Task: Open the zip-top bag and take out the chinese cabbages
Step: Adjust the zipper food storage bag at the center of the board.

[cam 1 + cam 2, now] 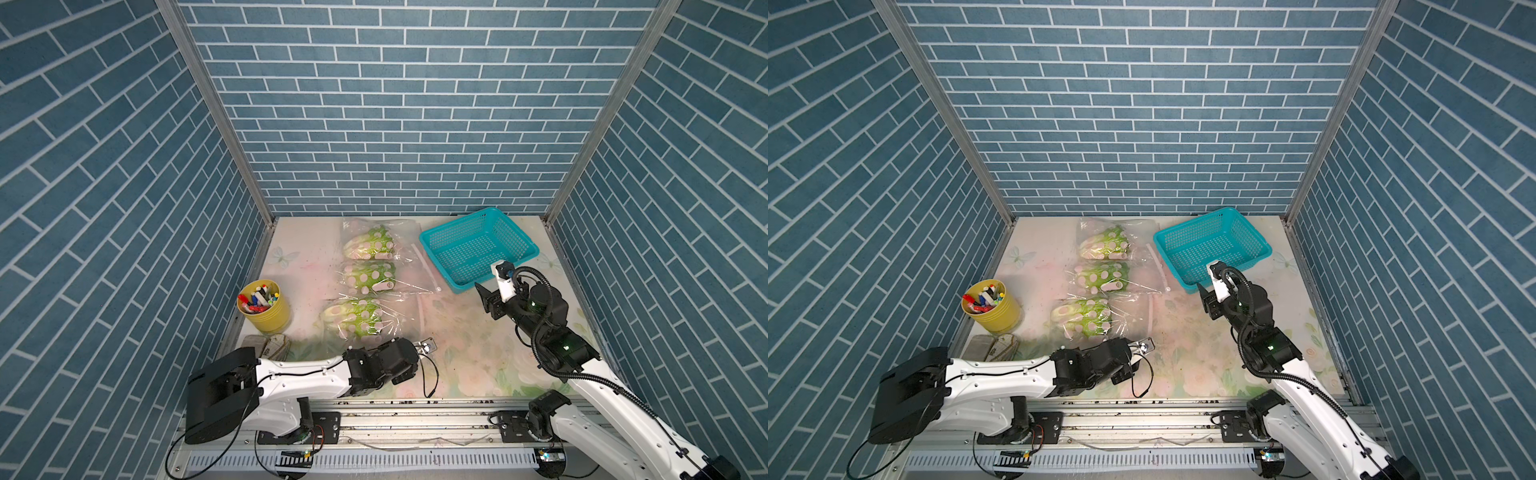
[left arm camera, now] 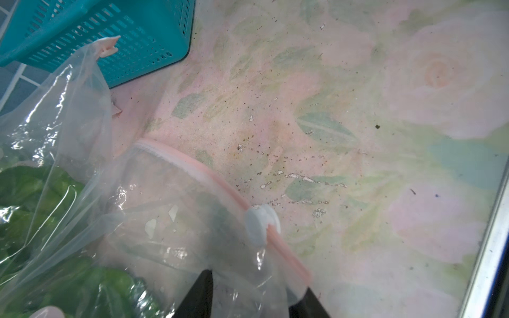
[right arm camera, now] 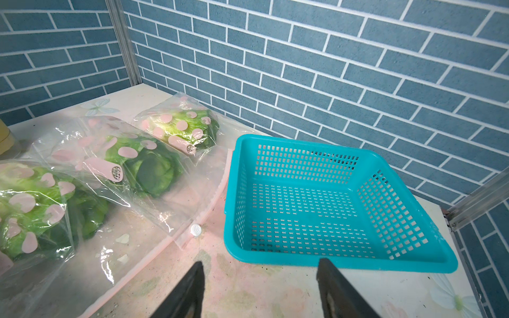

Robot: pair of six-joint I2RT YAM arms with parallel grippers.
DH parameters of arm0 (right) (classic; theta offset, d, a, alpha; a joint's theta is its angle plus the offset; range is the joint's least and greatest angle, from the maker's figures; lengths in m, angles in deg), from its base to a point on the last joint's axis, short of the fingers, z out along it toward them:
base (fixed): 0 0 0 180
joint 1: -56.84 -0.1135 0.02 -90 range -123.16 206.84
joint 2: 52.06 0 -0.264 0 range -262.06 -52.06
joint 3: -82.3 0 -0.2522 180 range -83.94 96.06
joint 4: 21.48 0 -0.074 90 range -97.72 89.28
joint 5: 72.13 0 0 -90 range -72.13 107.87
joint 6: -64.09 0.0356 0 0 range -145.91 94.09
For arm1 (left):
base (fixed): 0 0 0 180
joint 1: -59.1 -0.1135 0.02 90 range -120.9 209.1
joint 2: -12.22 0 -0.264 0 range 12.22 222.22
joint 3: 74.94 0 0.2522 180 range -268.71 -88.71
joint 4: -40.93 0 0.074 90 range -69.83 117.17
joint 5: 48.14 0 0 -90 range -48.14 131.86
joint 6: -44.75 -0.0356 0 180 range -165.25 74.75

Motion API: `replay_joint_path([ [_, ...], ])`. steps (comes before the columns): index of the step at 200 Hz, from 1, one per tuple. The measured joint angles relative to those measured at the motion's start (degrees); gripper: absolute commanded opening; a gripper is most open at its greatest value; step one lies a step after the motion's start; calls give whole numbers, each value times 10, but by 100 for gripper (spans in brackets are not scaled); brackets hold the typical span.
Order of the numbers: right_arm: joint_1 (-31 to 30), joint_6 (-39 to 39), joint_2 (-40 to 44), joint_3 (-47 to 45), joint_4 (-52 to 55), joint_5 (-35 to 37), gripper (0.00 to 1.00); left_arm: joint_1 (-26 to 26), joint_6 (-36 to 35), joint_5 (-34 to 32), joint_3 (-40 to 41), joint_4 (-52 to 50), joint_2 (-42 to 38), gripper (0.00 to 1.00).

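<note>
Three chinese cabbages [image 1: 370,276] lie inside clear zip-top bags [image 1: 409,272], in a row on the floral table [image 1: 457,353] beside a teal basket [image 1: 478,249]. The left gripper [image 2: 256,283] has its jaws apart, astride a corner of the nearest bag [image 2: 165,220]. The right gripper [image 3: 259,267] hovers wide open near the basket, holding nothing.

You have three zip-top bags [image 1: 409,286] in a row from back wall [image 1: 395,124] to front, one of the chinese cabbages [image 1: 371,276] in each; basket [image 1: 478,253] right of the rear two, pen cup [image 1: 266,318] left of the nearest.
</note>
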Motion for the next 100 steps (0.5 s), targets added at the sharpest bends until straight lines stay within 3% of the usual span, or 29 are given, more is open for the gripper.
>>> replay_joint_path([
  [38,-5,-5,-9,0,0,4,65,2,-1,-7,-2,20,0,0],
  [73,-10,-21,-25,0,1,2,66,2,-3,-10,5,27,-23,0],
  [100,-13,-38,-50,0,0,-27,72,2,-2,-16,40,27,-105,0],
])
